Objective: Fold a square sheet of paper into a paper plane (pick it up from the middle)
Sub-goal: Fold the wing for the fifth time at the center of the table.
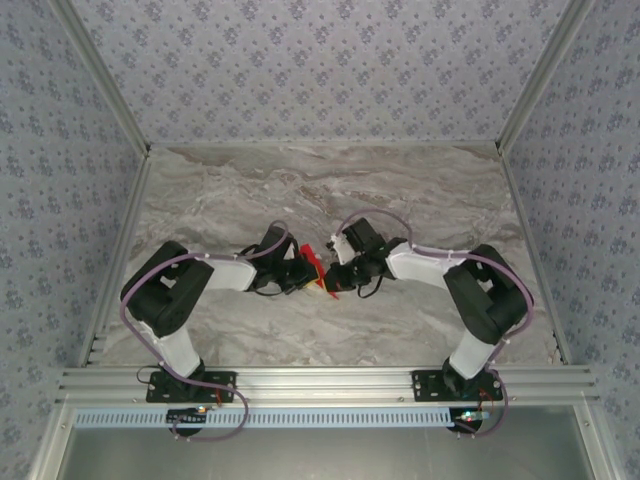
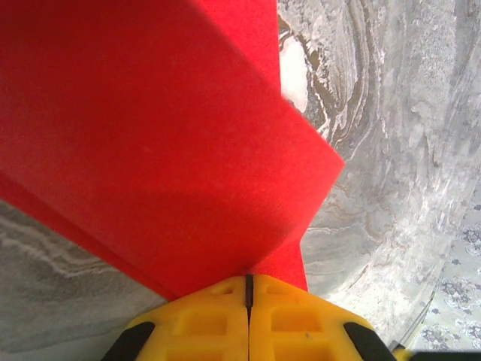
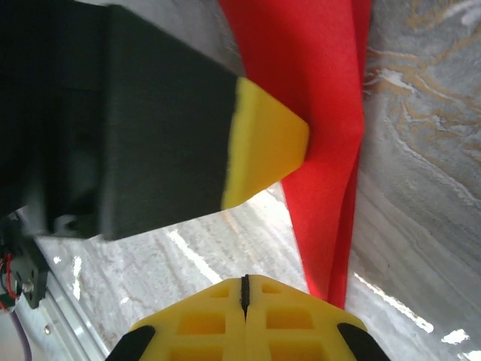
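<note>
At the bottom of the overhead view, the left arm [image 1: 170, 290] and the right arm [image 1: 485, 290] rise from a metal rail [image 1: 320, 382]. Both bend inward and meet just below the middle of the frame. There the left gripper [image 1: 303, 272] and the right gripper [image 1: 340, 274] face each other. The red paper [image 1: 321, 266] sits between them, over the marble table [image 1: 320, 190].

In the left wrist view, the left gripper's yellow fingers [image 2: 301, 323] lie along the bottom edge, pressed together with only a thin dark seam between them. The paper runs up from that seam and spreads over the upper left of the frame in folded layers (one corner points right at mid-height). This gripper is clamped on the paper.

In the right wrist view, the right gripper's fingers [image 3: 195, 323] are likewise closed at the bottom edge. The paper hangs down the upper right of the frame, and its lower end passes just right of the fingertips. I cannot tell whether it is caught between them. The left gripper's yellow fingertip [image 3: 267, 143] touches the paper from the left at mid-height.

Farthest off, patterned walls [image 1: 320, 70] stand around the table.
</note>
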### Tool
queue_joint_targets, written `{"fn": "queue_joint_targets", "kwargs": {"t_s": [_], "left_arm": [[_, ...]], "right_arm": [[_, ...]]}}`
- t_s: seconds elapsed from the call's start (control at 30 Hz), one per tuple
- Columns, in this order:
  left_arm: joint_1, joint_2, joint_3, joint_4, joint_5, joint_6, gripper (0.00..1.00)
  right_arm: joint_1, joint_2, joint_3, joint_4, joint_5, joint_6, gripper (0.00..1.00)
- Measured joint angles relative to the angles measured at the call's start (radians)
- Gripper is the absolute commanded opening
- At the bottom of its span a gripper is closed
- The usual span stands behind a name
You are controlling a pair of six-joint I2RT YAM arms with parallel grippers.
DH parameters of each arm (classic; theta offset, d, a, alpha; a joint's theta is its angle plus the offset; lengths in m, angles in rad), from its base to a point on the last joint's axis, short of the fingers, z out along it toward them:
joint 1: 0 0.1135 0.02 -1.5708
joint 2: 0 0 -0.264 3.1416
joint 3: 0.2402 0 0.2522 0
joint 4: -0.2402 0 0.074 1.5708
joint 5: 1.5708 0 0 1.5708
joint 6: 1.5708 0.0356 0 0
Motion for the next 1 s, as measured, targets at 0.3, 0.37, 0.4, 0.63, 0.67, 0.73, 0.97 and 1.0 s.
{"fn": "queue_joint_targets", "kwargs": {"t_s": [0.3, 0.37, 0.4, 0.63, 0.67, 0.73, 0.97, 1.0], "left_arm": [[0.0, 0.002, 0.003, -0.003, 0.0, 0.0, 0.06], [0.0, 0.002, 0.003, -0.003, 0.0, 0.0, 0.06], [0.0, 0.002, 0.003, -0.003, 0.0, 0.0, 0.06], [0.0, 0.006, 0.017, -0.03, 0.0, 0.0, 0.06], [0.0, 0.006, 0.02, -0.034, 0.0, 0.0, 0.06], [0.0, 0.008, 0.026, -0.043, 0.0, 0.002, 0.05], [0.0, 0.014, 0.05, -0.088, -0.001, 0.023, 0.05], [0.0, 0.014, 0.052, -0.092, 0.0, 0.024, 0.05]], "right_arm": [[-0.001, 0.069, 0.01, 0.023, -0.001, 0.026, 0.0], [-0.005, 0.074, 0.008, 0.029, -0.003, 0.026, 0.0], [-0.008, 0.076, 0.004, 0.035, -0.007, 0.026, 0.0], [-0.035, 0.084, -0.048, 0.124, -0.069, 0.025, 0.0], [-0.039, 0.082, -0.055, 0.136, -0.077, 0.026, 0.0], [-0.042, 0.075, -0.059, 0.14, -0.08, 0.026, 0.0], [-0.045, 0.056, -0.037, 0.096, -0.079, 0.026, 0.0], [-0.045, 0.057, -0.033, 0.094, -0.079, 0.026, 0.0]]}}
